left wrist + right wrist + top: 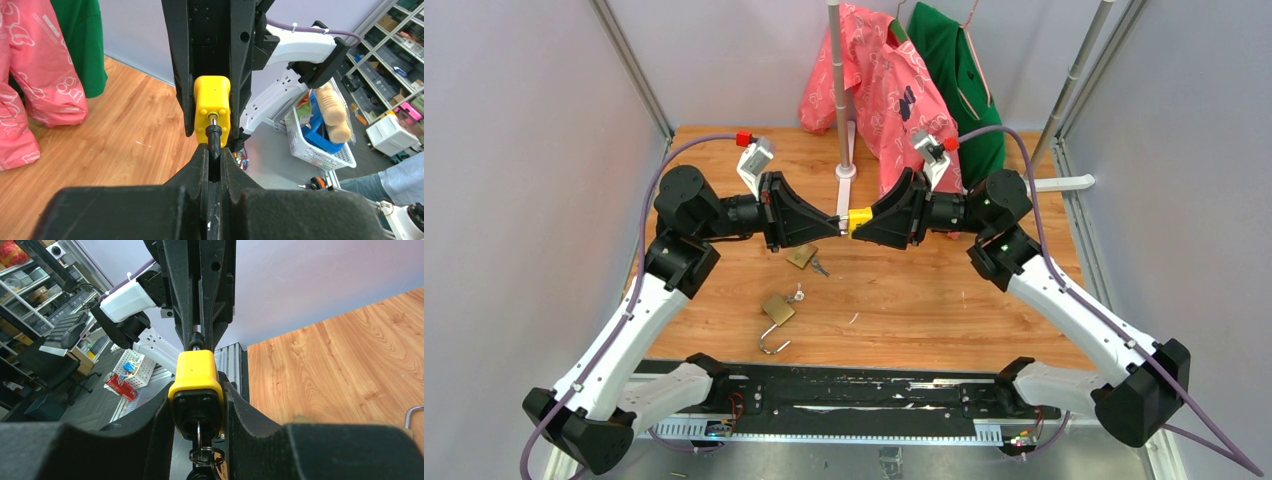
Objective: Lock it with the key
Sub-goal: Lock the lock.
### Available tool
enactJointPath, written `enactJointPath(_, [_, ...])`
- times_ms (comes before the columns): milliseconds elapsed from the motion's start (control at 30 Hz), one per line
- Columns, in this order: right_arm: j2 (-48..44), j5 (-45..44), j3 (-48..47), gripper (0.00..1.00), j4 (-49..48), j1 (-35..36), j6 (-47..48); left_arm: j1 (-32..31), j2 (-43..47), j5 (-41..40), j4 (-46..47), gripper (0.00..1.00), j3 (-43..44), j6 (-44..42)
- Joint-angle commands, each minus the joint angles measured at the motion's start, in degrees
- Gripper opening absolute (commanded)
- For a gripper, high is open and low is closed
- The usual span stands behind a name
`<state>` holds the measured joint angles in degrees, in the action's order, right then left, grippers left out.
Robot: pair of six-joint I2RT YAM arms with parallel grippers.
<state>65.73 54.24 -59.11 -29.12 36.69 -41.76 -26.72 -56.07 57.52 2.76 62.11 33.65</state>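
Note:
A yellow padlock (pixel 860 219) is held in the air between both grippers over the middle of the wooden table. My right gripper (pixel 871 221) is shut on its yellow body (pixel 196 377). A key (pixel 199 432) with a ring sits in the keyhole at the lock's black underside, facing the right wrist camera. My left gripper (pixel 832 226) is shut on the black shackle (pixel 214 136), which comes out of the yellow body (pixel 212 102). In the left wrist view the fingertips (pixel 200 162) close round the shackle just below the body.
Two brass padlocks lie on the table below the grippers, one (pixel 801 257) with keys (pixel 820 267) beside it, one (pixel 777 310) with its shackle open. A rack pole (pixel 839 90) with pink (pixel 874 90) and green (pixel 954 70) garments stands at the back.

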Motion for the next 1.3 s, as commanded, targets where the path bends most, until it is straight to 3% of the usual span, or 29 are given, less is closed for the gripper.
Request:
enactJointPath(0, [3.77,-4.4,-1.12,0.0,0.73,3.71,2.28,-2.9,-0.85,1.56,4.26,0.0,-0.02,0.94])
enactJointPath(567, [6.56,-3.02,-2.22,0.0,-2.78,3.65,0.22,-3.16,-3.38,3.8,7.71,0.0,0.12,4.98])
enactJointPath(733, [5.48,-4.29,-2.51,0.0,2.34,3.63,4.76,-3.08,-5.77,6.15,7.62,0.0,1.4,8.46])
enactJointPath(967, [4.96,-4.9,-4.88,0.0,7.8,3.63,8.48,-2.99,-6.01,5.45,3.27,0.0,2.2,5.84])
enactJointPath(1267, [5.92,-4.26,-4.44,0.0,4.26,3.99,5.53,-4.01,-3.77,2.13,3.47,0.0,-0.62,0.84])
